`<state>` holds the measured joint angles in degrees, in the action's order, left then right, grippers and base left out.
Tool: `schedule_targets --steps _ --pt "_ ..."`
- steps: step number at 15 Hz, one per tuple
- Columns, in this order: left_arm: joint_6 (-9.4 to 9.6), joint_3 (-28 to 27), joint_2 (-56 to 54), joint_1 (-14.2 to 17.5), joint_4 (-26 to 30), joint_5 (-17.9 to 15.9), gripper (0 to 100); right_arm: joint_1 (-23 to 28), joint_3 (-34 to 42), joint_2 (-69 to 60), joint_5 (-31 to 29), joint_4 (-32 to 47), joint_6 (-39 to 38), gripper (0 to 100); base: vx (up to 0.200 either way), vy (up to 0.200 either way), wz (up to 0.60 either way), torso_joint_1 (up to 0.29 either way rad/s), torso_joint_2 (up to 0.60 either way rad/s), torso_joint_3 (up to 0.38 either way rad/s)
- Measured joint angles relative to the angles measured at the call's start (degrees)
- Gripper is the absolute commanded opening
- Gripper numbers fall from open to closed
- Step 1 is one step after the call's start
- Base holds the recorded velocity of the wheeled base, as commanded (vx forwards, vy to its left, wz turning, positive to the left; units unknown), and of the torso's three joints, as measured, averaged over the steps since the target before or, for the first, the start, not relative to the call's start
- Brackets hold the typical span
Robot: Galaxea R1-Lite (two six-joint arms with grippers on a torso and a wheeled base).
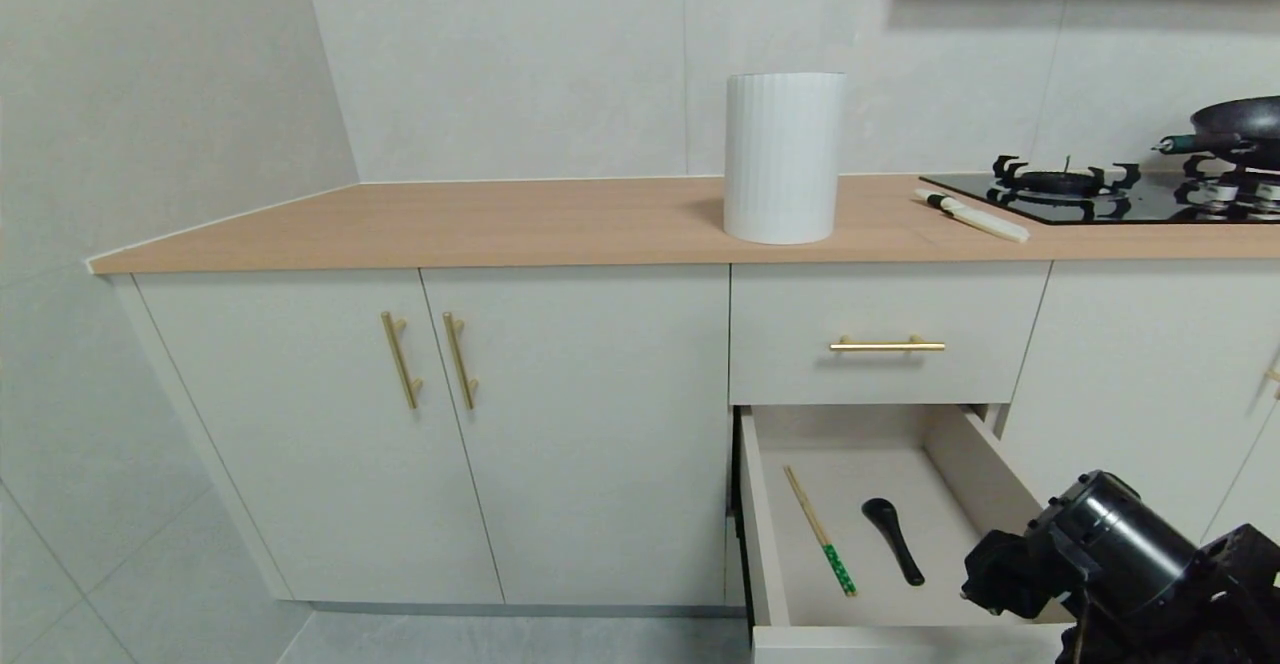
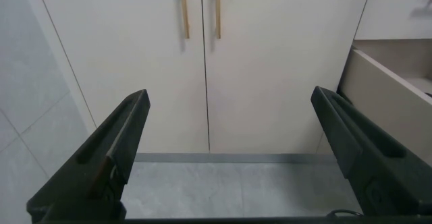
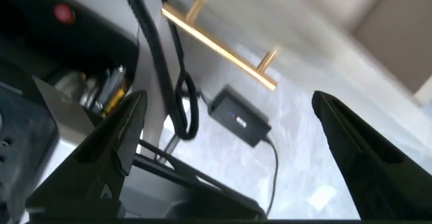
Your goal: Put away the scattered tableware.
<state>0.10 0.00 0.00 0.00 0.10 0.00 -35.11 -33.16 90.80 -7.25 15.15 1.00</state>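
Countertop [image 1: 500,224] is seen above an open drawer [image 1: 757,524], front edge cut off; chopsticks [image 1: 820,532] and spoon [image 1: 893,539] lie inside. Left gripper [image 2: 229,99], right gripper [image 3: 229,97]: held spread, empty.

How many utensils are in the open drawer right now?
2: green-tipped chopsticks left of centre in the drawer, a black spoon just right of them. Its front right corner is hidden.

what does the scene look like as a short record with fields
drawers: lower drawer pulled open; upper drawer shut
in lower drawer: chopsticks with green ends, black spoon, lying apart
countertop: white ribbed canister; pale utensil beside the gas hob
left gripper: open, empty, facing cabinet doors
right gripper: open, empty
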Motion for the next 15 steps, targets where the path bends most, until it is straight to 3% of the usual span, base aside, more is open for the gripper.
schedule_targets --steps 4,15 --pt "0.0 0.0 0.0 0.0 0.0 0.0 100 1.9 -0.85 6.0 -0.51 -2.07 -0.56 100 0.0 0.0 0.0 0.0 0.0 0.0" --pt "0.0 0.0 0.0 0.0 0.0 0.0 100 7.22 -7.57 14.65 -3.78 -10.07 -15.49 100 0.0 0.0 0.0 0.0 0.0 0.0"
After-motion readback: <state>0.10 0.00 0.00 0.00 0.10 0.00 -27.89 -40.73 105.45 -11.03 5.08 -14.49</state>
